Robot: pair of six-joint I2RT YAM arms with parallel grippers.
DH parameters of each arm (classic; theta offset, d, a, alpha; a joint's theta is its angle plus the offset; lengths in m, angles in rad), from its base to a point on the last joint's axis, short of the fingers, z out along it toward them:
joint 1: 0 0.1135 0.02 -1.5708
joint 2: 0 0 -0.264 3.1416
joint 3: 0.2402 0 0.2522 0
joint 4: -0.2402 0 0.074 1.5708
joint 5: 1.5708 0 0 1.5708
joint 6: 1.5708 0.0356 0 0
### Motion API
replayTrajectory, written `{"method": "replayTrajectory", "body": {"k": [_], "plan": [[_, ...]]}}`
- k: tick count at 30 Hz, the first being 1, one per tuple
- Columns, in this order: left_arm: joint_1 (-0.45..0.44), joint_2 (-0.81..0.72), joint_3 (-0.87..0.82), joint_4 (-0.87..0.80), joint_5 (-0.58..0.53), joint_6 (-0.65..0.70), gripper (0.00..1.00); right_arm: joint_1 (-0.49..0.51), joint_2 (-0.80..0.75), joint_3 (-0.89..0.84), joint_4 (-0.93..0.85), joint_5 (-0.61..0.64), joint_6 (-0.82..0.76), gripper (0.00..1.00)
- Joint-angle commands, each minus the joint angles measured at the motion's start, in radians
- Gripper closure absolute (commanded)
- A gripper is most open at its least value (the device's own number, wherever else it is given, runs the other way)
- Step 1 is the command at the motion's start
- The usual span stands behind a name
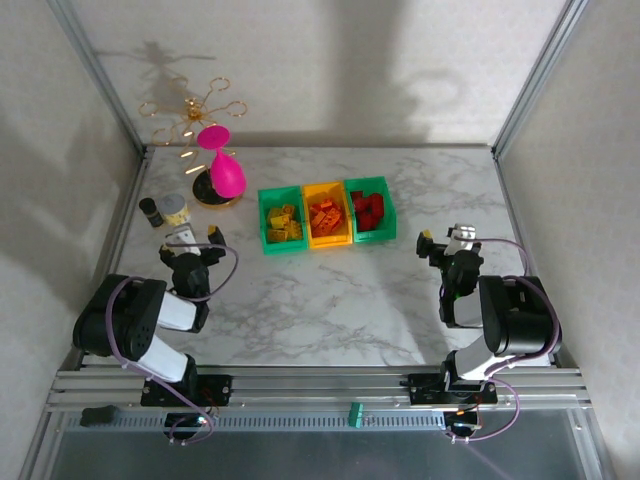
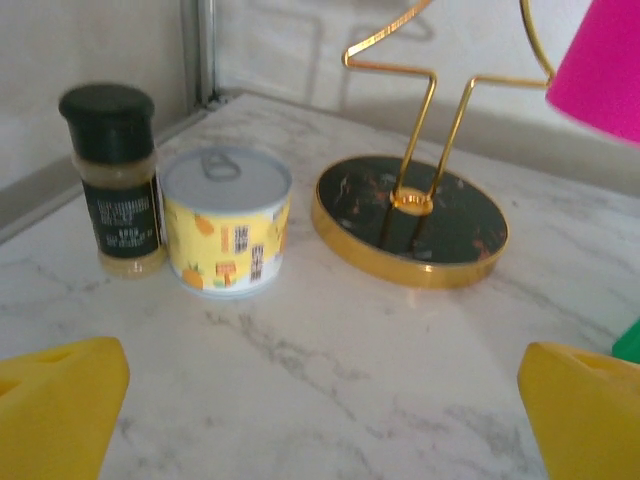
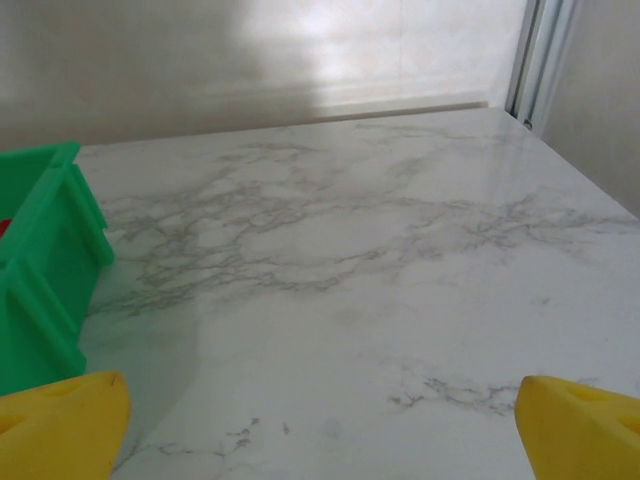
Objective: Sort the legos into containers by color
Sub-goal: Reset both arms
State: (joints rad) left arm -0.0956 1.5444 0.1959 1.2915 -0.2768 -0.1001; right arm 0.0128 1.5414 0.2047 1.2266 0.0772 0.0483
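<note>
From above, yellow legos [image 1: 284,224] sit in the left green bin [image 1: 263,215], orange legos [image 1: 326,218] in the yellow-orange bin [image 1: 325,187] and red legos [image 1: 369,210] in the right green bin [image 1: 368,183], toward the desk's [image 1: 330,300] far edge. The left claw [image 1: 197,234] and right claw [image 1: 444,237] gape wide, empty. Left wrist: spice jar [image 2: 120,180] and pineapple-printed tin [image 2: 227,225], lettering unreadable. Right wrist: mostly marble, a green bin at the left edge.

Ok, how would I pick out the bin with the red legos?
On the marble table, three bins stand in a row near the far edge. It is the rightmost bin, beside the orange one: green like the leftmost bin, but holding red legos, not yellow ones.
</note>
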Motion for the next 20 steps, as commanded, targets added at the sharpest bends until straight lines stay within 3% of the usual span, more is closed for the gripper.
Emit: {"method": "replayTrajectory", "body": {"k": [1, 20], "plan": [[0.004, -0.001, 0.016, 0.035, 0.001, 0.015, 0.01, -0.001, -0.002, 0.021, 0.041, -0.011, -0.022, 0.01], [0.004, -0.007, 0.018, 0.024, 0.004, 0.014, 0.01, -0.002, 0.001, 0.020, 0.046, -0.014, -0.024, 0.01]]}}
